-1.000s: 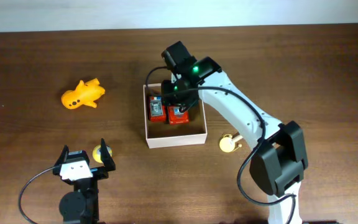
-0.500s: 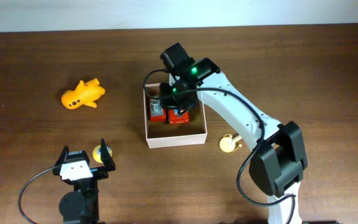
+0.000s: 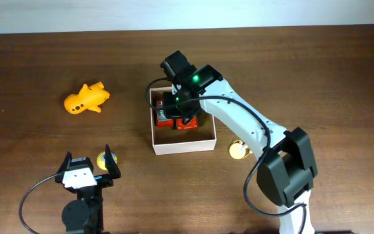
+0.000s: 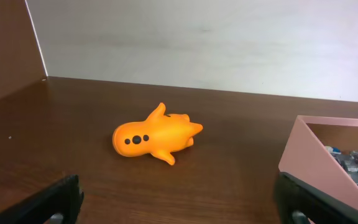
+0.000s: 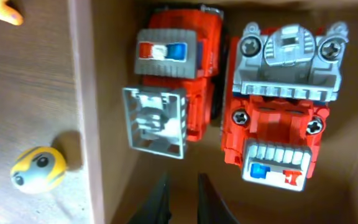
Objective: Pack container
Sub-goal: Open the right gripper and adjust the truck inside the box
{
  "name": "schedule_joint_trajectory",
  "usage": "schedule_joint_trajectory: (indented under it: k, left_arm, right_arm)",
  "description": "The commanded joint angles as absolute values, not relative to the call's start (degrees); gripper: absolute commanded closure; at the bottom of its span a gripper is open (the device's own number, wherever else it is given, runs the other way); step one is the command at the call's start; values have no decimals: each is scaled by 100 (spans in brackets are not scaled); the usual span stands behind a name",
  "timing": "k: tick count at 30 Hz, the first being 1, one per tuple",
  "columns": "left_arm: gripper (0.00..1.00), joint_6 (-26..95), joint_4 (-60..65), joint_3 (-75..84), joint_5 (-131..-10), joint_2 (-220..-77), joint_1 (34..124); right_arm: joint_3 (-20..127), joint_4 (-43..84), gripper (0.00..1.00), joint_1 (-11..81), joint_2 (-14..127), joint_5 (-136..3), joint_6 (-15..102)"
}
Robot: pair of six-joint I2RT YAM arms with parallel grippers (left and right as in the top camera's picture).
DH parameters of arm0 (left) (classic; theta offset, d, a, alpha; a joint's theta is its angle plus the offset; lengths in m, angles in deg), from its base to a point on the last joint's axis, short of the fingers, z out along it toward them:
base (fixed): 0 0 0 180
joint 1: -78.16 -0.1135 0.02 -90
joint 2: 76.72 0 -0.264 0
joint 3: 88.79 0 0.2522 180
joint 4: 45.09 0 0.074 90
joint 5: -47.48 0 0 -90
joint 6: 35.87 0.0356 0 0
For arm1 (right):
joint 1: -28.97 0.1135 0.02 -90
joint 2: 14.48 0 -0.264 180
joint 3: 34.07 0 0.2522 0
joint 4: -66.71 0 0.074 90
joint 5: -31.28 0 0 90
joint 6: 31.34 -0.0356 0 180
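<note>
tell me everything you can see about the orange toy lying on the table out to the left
The orange toy is a smooth, glossy, plastic-looking figure with a rounded, blimp-like body, stubby fins or limbs and three small black dots on its rounded end. It lies on its side on the bare wooden table, left of the container and well apart from it. Nothing touches it; both arms are away from it. In the overhead view its rounded end points toward the lower left.

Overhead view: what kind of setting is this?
Probably a lab tabletop rig for toy packing: a bare wooden table against a plain white wall, and a small white container holding red toy trucks, with an orange toy lying loose.
</note>
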State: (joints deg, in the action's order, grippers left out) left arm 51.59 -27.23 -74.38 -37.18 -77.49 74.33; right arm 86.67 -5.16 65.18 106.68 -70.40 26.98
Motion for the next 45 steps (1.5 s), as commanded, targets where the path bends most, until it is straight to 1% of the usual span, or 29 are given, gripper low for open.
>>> schedule_joint_trajectory:
  k: [1,15,23,29,45]
  left_arm:
    - [1,5248,-2697,-7449,-3759,-7706,7398]
    - [1,5248,-2697,-7449,-3759,-7708,7398]
    - [1,5248,-2697,-7449,-3759,-7708,7398]
    - [1,5248,-2697,-7449,-3759,-7708,7398]
    - [1,5248,-2697,-7449,-3759,-7708,7398]
  right_arm:
    - [8571,-518,88,6546,10849,-6857,2720]
    - [8571,-526,88,6529,11149,-6680,2976]
    - [8571,-679,87,6522,11190,-6046,2976]
    - [8571,-677,87,6417,11190,-5814,2973]
    - [8568,-293,87,6417,11265,-6170,3148]
